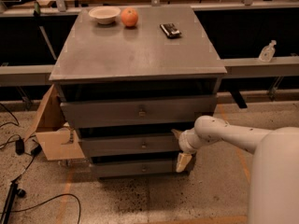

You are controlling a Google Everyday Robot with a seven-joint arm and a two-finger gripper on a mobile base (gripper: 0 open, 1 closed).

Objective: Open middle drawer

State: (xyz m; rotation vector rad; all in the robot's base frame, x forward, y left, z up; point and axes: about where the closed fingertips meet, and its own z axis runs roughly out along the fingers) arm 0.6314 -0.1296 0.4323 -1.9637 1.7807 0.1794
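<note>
A bowl (pixel 104 14), an orange (pixel 130 17) and a small flat device (pixel 170 30) are sitting left to right along the back of the cabinet (pixel 135 55) top. The gripper (pixel 180 148) is hanging at the right end of the middle drawer (pixel 126 145), and a cardboard box (pixel 53 129) is standing left of the cabinet.

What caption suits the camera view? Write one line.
The gripper sits at the right end of the middle drawer, away from its knob.
</note>
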